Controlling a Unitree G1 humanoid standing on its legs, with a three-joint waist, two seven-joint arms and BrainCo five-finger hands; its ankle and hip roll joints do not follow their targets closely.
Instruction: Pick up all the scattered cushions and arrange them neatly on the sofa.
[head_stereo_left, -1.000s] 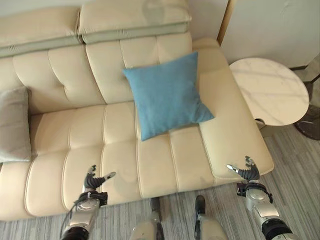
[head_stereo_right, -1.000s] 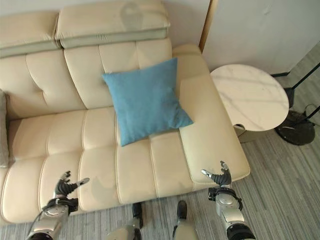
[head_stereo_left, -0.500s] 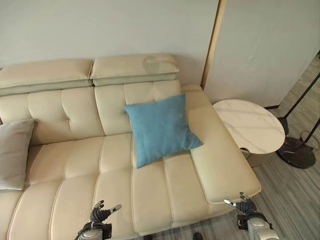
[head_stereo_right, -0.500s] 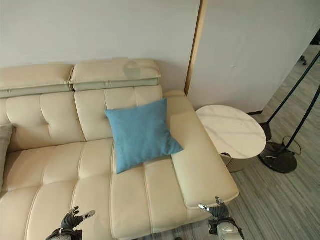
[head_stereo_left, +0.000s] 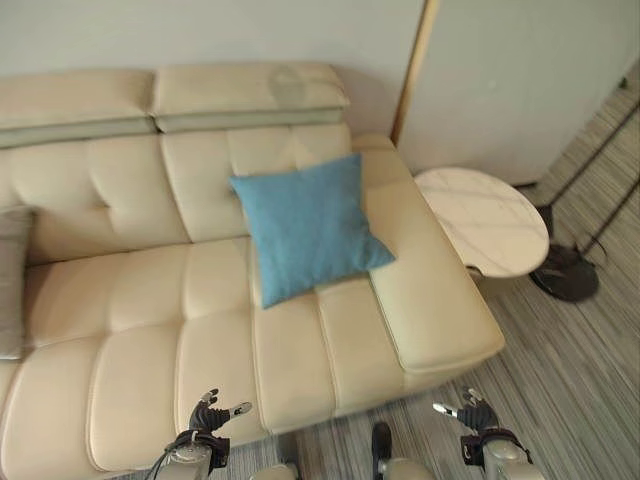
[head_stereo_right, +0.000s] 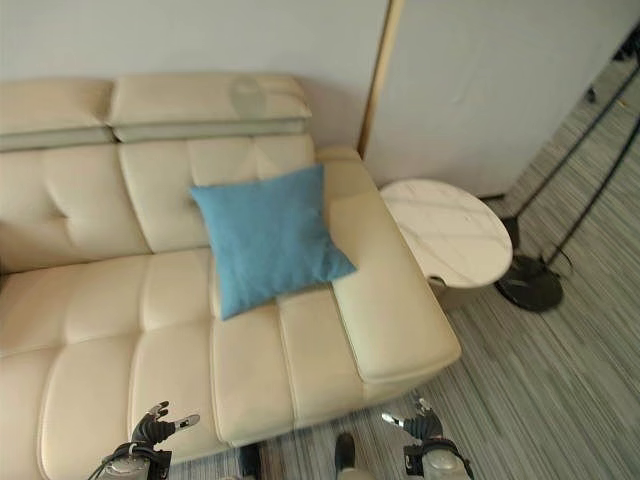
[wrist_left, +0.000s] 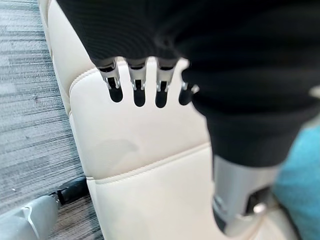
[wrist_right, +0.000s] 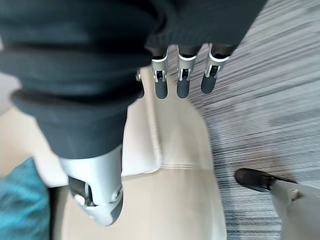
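Nothing on the sofa (head_stereo_left: 130, 300) actually moved since half a second ago, it's the camera that tipped down and swung, so both hands sit a touch higher in frame. Left eye view: blue cushion (head_stereo_left: 306, 226) leans on the backrest, well apart from both hands. Left hand (head_stereo_left: 204, 415) hovers over the seat's front edge, right hand (head_stereo_left: 470, 412) over the floor (head_stereo_left: 580, 370) off the sofa corner, fingers spread, holding nothing. Grey cushion (head_stereo_left: 10, 280) is cut off at the edge. Right eye view: round side table (head_stereo_right: 445, 232) sits beside the armrest. Left wrist view: straight fingers (wrist_left: 137, 85) over cream leather. Right wrist view: same deal, fingers (wrist_right: 182, 75) relaxed.
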